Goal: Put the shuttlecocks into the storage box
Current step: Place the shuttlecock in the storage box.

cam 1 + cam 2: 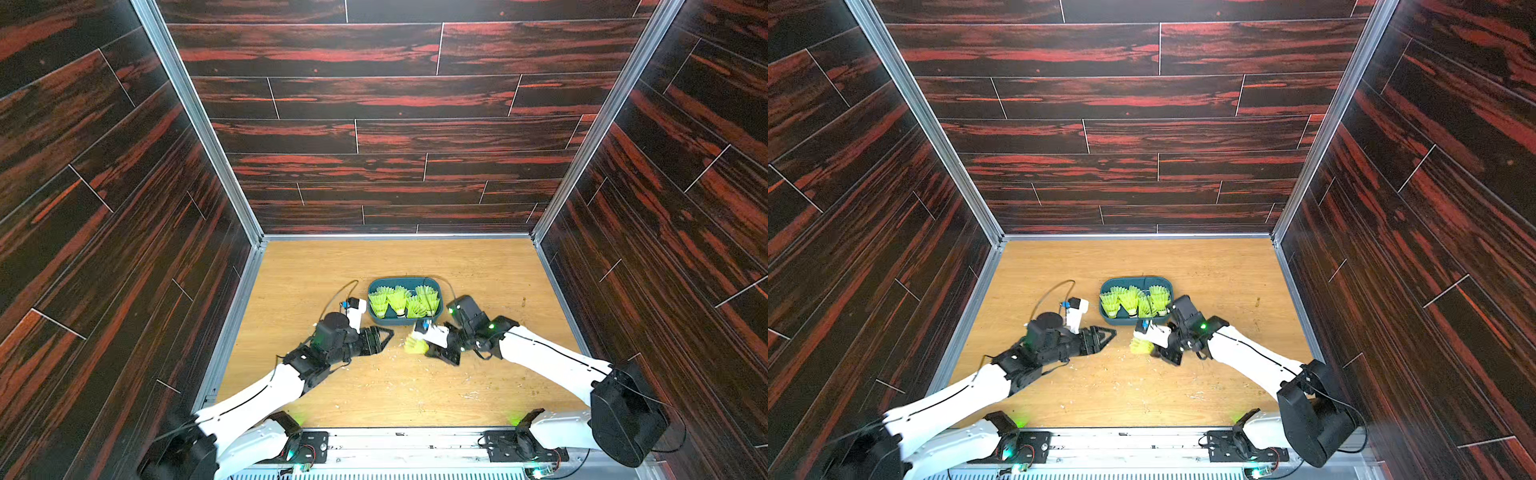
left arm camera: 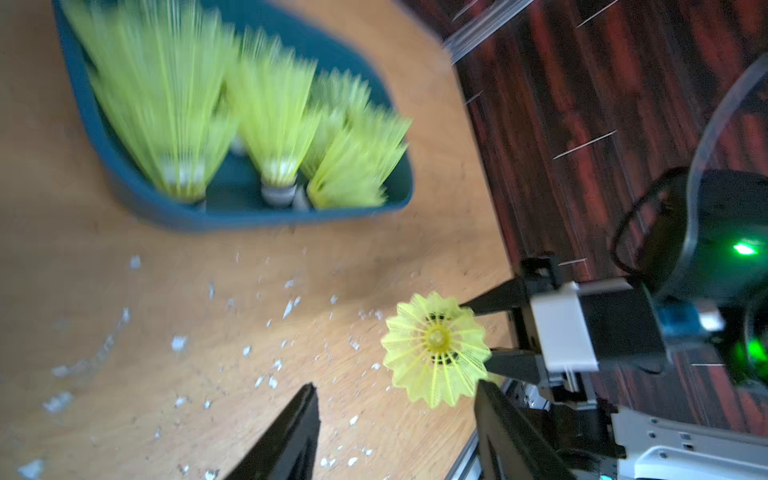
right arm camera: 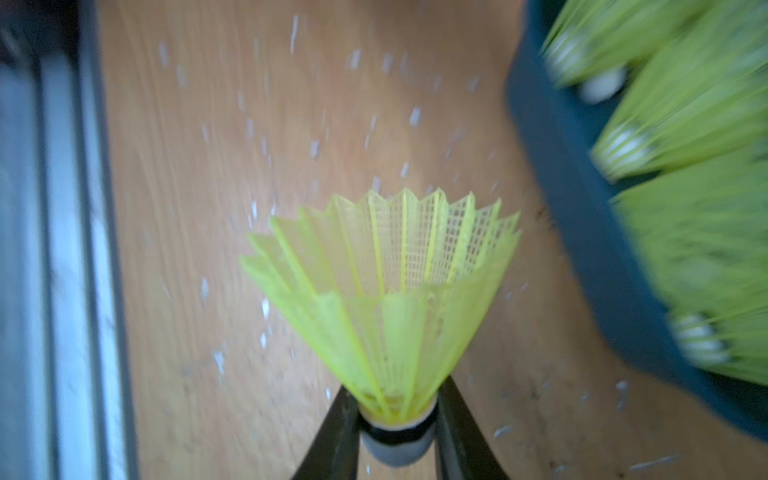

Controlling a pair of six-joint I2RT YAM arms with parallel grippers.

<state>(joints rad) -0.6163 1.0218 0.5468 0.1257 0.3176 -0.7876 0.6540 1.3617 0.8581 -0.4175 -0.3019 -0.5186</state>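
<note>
Holding a neon yellow-green mesh shuttlecock point(image 3: 386, 299) by its cork, your right gripper point(image 3: 395, 432) sits just below the teal plastic storage box point(image 1: 390, 321) in a top view, skirt pointing frame-left; left gripper point(image 1: 384, 334) half-open, empty.

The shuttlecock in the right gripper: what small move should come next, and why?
Probably lift the shuttlecock and carry it over the near wall of the storage box. The jaws of the right gripper are shut on its cork end, and it is just outside the box, near that wall, while the other shuttlecocks lie inside.
</note>
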